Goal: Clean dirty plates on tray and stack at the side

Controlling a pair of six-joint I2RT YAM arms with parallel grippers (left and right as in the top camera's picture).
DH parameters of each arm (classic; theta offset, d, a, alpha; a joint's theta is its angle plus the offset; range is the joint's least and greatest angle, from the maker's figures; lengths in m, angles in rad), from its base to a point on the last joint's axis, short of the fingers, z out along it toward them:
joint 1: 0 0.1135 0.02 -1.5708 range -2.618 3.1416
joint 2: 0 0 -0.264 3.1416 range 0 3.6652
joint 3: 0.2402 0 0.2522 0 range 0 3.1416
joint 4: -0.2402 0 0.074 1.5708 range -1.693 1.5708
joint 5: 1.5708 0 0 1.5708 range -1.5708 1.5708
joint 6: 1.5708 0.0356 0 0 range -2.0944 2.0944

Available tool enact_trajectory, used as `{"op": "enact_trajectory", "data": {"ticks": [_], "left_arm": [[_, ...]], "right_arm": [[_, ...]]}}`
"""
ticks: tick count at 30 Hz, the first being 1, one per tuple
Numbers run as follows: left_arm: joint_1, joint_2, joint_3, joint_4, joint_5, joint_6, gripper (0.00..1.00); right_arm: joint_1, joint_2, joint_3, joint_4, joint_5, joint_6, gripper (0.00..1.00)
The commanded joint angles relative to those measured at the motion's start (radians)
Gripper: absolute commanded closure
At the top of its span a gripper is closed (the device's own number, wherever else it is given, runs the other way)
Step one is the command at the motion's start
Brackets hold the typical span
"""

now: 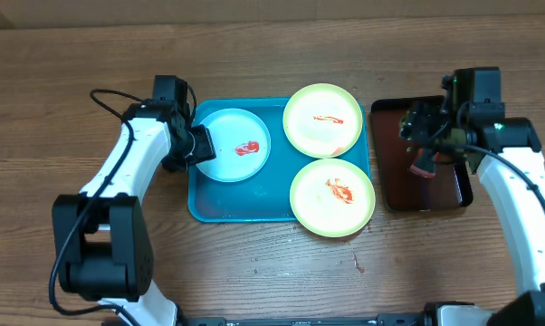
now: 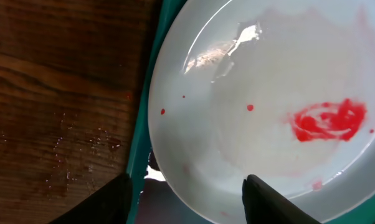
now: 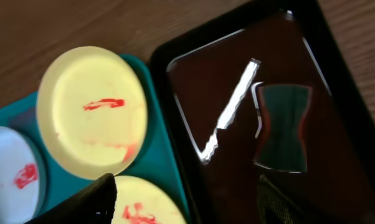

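**Overhead and wrist views: red smears all round, nothing gripped**

Overhead, the turquoise tray (image 1: 254, 204) lies in the middle of the wooden bench (image 1: 435, 272). The light blue plate (image 1: 227, 136) sits inside the tray's left half, toward the edge far from the arm bases, with a red smear just right of its centre. The upper yellow-green plate (image 1: 309, 136) covers the tray's far right corner, its rim reaching past the tray's edge. The lower yellow-green plate (image 1: 318, 213) overhangs the near right corner onto the bench. Each of these two carries a red streak, and they lie just beside each other.

The left end effector (image 2: 187, 202) is at the left rim of the light blue plate. In the left wrist view its fingers (image 2: 106, 202) stand wide apart with the plate's edge between them, not clamped on it. Whether either finger touches the rim cannot be told.

Just right of the turquoise tray lies the dark brown-red tray (image 1: 399, 186). The right end effector (image 3: 190, 200) hangs above it, its fingers spread wide and holding nothing. An hourglass-shaped pad (image 3: 283, 127), grey-green with a reddish edge, lies flat on that tray's glossy floor.
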Motion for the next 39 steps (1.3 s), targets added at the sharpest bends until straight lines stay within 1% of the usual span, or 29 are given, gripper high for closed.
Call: {"op": "enact_trajectory", "data": {"ticks": [1, 6, 9, 15, 19, 26, 29, 32, 35, 39], "left_arm": [[0.002, 0.039, 0.018, 0.013, -0.018, -0.013, 0.44], [-0.008, 0.051, 0.018, 0.027, -0.010, -0.014, 0.50], [-0.015, 0.055, 0.018, 0.023, -0.012, -0.014, 0.50], [-0.034, 0.056, 0.011, 0.022, -0.011, -0.018, 0.54], [-0.056, 0.056, -0.004, 0.018, -0.019, -0.035, 0.59], [-0.068, 0.056, -0.021, 0.011, -0.063, -0.072, 0.60], [-0.068, 0.056, -0.021, -0.008, -0.109, -0.119, 0.60], [-0.066, 0.055, -0.009, -0.021, -0.136, -0.122, 0.58], [-0.066, 0.055, 0.026, -0.059, -0.142, -0.129, 0.57], [-0.075, 0.058, 0.025, -0.075, -0.141, -0.145, 0.57]], "right_arm": [[-0.008, 0.017, 0.020, -0.003, 0.031, 0.017, 0.26], [-0.008, 0.019, 0.020, -0.002, 0.031, 0.014, 0.26], [-0.008, 0.019, 0.020, -0.002, 0.031, 0.014, 0.26], [-0.008, 0.019, 0.020, -0.003, 0.031, 0.015, 0.26], [-0.008, 0.019, 0.020, -0.006, 0.031, 0.014, 0.26], [-0.008, 0.019, 0.020, -0.010, 0.031, 0.014, 0.26], [-0.008, 0.019, 0.020, -0.011, 0.031, 0.014, 0.26], [-0.008, 0.019, 0.020, -0.010, 0.031, 0.014, 0.26], [-0.008, 0.019, 0.020, -0.010, 0.031, 0.015, 0.26], [-0.008, 0.019, 0.020, -0.013, 0.031, 0.015, 0.26]]}}
